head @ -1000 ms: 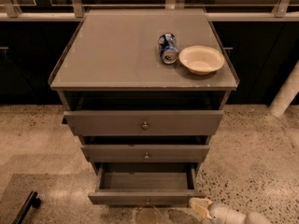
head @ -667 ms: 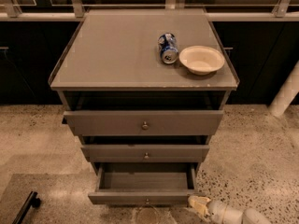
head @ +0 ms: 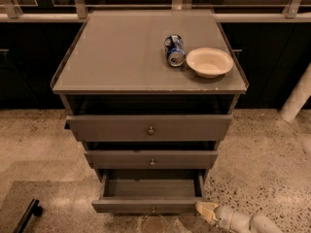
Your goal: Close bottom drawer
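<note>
Right, the gripper [head: 206, 211] sits low in the camera view, at about 5 o'clock from the picture's centre. Its cream-coloured tip is against the right end of the bottom drawer's [head: 146, 206] front panel. Whether it actually touches the panel I cannot tell, nor whether it is set wide or narrow. The pale, jointed arm [head: 243, 222] runs off from it toward 4 o'clock and leaves at the lower edge.

The bottom drawer is the slimmest-fronted of the three. It stands pulled out farther than the other two, so its inner floor and side walls show from above. Its small round knob [head: 153, 209] sits mid-panel, at 9 o'clock from the gripper.

Directly at 12 o'clock from it is the middle drawer [head: 121, 159], out a little. Above that is the top drawer [head: 112, 127], the tallest-fronted, also standing proud of the frame with a dark gap behind it. Each carries one centred metal knob.

The grey cabinet top [head: 121, 57] carries a blue drink can [head: 174, 50] lying on its side. A shallow cream bowl [head: 209, 61] is just beside the can at 4 o'clock. Both are toward the right front of the top.

The speckled floor [head: 262, 149] spreads around the cabinet. A dark bar-like object [head: 26, 215] lies at 8 o'clock from the centre, and a white post [head: 296, 101] leans at 3 o'clock.
</note>
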You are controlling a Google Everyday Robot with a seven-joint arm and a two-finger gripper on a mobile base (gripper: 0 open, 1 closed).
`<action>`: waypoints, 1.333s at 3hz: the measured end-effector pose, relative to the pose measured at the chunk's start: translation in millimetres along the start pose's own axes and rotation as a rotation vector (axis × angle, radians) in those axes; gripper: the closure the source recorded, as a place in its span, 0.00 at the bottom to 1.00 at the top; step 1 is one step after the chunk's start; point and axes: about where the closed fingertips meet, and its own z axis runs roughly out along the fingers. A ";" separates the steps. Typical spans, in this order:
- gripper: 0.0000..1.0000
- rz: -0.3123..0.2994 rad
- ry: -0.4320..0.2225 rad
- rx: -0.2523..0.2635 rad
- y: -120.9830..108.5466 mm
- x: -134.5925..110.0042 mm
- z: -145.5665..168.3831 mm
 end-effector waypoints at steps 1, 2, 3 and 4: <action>1.00 0.036 -0.005 0.007 -8.4 8.5 4.7; 1.00 0.080 0.004 -0.005 -18.2 22.9 16.7; 1.00 0.114 0.011 -0.013 -26.9 33.9 25.6; 1.00 0.118 0.012 -0.015 -36.8 34.3 32.8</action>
